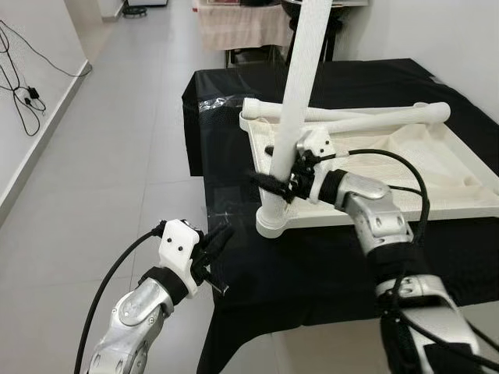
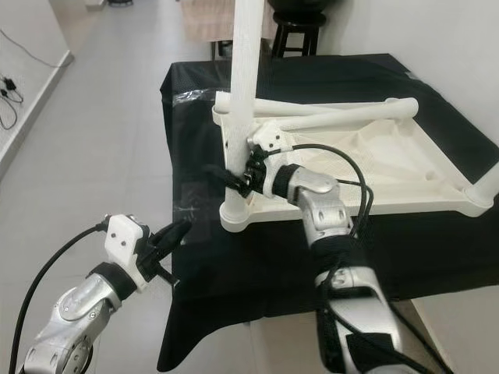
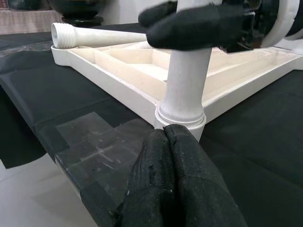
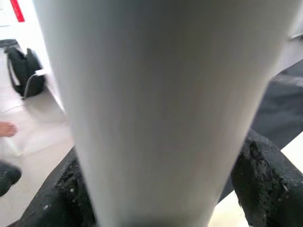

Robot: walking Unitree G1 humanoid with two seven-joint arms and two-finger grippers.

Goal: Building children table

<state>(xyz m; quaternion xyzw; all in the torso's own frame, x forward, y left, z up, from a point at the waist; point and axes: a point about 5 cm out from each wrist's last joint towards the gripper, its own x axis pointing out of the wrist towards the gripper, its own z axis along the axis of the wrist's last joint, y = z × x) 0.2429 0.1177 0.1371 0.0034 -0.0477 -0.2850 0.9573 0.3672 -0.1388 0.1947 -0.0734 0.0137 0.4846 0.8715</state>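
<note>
Jaws of the right gripper [image 1: 274, 178] pinch the upright white plastic table leg [image 1: 295, 101] standing in a corner socket of the overturned white children's table frame [image 1: 437, 167] on the black-draped tabletop [image 1: 234, 226]. Left gripper [image 1: 214, 243] hovers off its edge, jaws seemingly pressed together.

Both eye views look forward and down from the head — sharing the upturned tabletop [image 1: 405, 167] on black cloth. The left wrist view faces its near corner from low down; the right wrist view sits hard against the upright leg [image 4: 156, 104].

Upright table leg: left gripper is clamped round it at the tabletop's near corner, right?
No, the right gripper clamps the upright table leg at the tabletop's near corner; the left gripper hangs shut beside the table, per the left eye view.
</note>
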